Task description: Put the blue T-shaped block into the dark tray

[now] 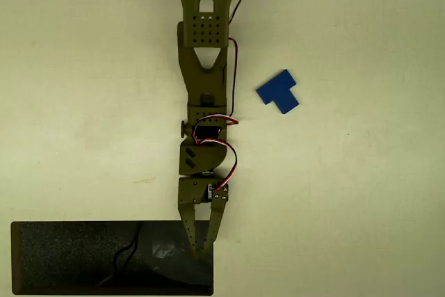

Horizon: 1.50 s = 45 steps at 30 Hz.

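Note:
The blue T-shaped block [279,92] lies flat on the pale table, to the right of the olive-green arm and level with its middle section. The dark tray [62,259] stretches along the bottom left of the overhead view. My gripper [201,254] hangs over the tray's right end, far below the block. Its two fingers meet at the tips in a narrow V with nothing between them.
The arm [205,67] runs straight down the centre from the top edge, with red and black wires along its right side. Bare pale table lies on both sides. The tray's right edge sits just past the fingertips.

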Available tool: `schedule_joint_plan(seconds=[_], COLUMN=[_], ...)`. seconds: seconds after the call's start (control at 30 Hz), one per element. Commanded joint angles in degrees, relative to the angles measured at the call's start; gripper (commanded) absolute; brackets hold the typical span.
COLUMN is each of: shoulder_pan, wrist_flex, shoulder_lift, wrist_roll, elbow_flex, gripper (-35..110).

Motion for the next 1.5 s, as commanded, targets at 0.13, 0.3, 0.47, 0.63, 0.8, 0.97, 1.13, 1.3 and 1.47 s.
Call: schedule_joint_plan(seconds=[0.13, 0.3, 0.47, 0.63, 0.8, 0.97, 1.13, 1.3, 1.47], shoulder_pan=[-7.21, -17.40, -27.51, -31.99, -32.87, -35.42, -38.50, -40.52, -38.94], wrist_flex=[50.36, 95.98, 133.07, 137.99, 125.16, 116.72, 116.02, 115.49, 115.31], shoulder_lift=[54.23, 72.25, 75.06, 75.06, 74.71, 74.88, 74.88, 73.65, 73.39], wrist_roll=[19.07, 26.37, 32.87, 38.50, 35.51, 31.11, 28.65, 28.65, 27.25], elbow_flex=[6.33, -4.13, -4.31, 10.72, 34.89, 48.25, 52.21, 53.17, 56.07], gripper=[0, 0, 0, 0, 0, 0, 0, 0, 0])
